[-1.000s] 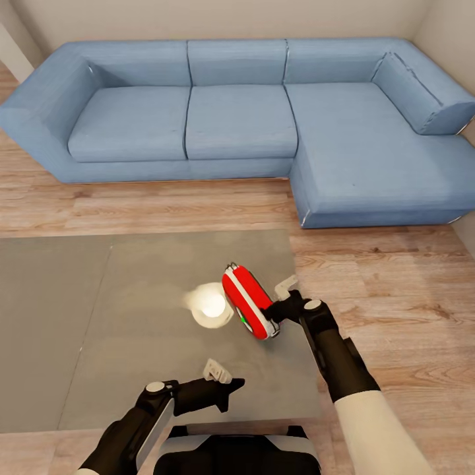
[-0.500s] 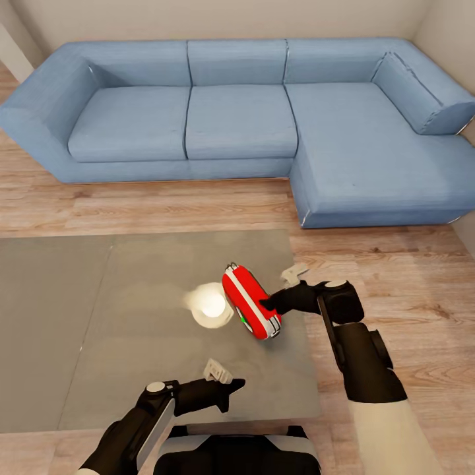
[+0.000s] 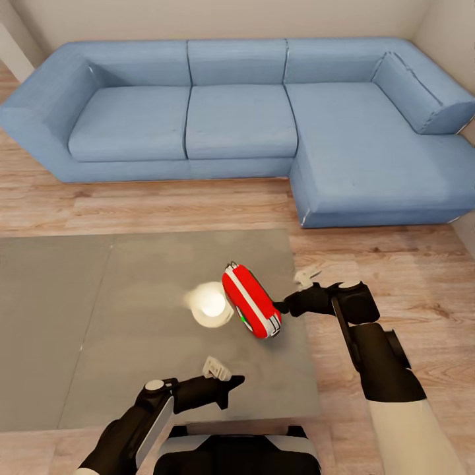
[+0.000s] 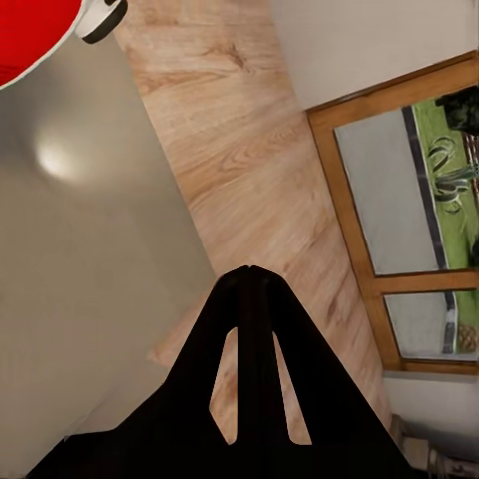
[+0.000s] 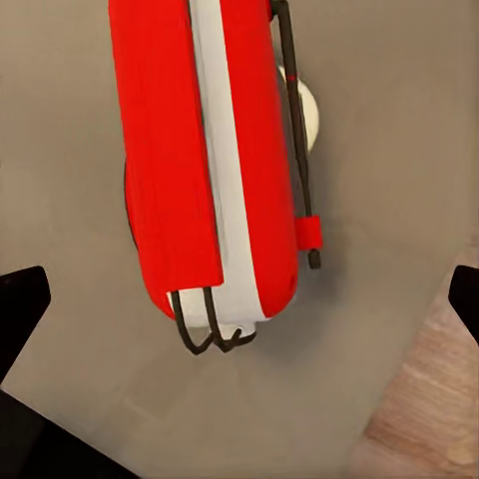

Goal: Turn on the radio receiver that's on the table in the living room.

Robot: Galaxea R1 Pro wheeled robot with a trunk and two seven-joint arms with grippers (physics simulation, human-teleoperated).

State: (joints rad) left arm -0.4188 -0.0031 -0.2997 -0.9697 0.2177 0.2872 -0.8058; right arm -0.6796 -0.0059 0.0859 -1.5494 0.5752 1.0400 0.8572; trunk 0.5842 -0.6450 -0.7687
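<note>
Radio receiver (image 5: 205,160) between spread right gripper (image 5: 239,299) fingers; left gripper (image 4: 251,274) together.

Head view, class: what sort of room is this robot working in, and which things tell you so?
Most likely a living room: a large blue L-shaped sofa stands on a light wood floor, with a low grey table before it holding a small red radio.

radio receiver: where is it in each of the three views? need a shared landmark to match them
Head view: radio receiver right of centre, on the table near its right edge, just ahead of the right gripper.
Left wrist view: a red corner of it at the upper left edge.
Right wrist view: large, upper centre, white band along it.
Shared landmark: the glossy grey tabletop meeting the wood floor.
</note>
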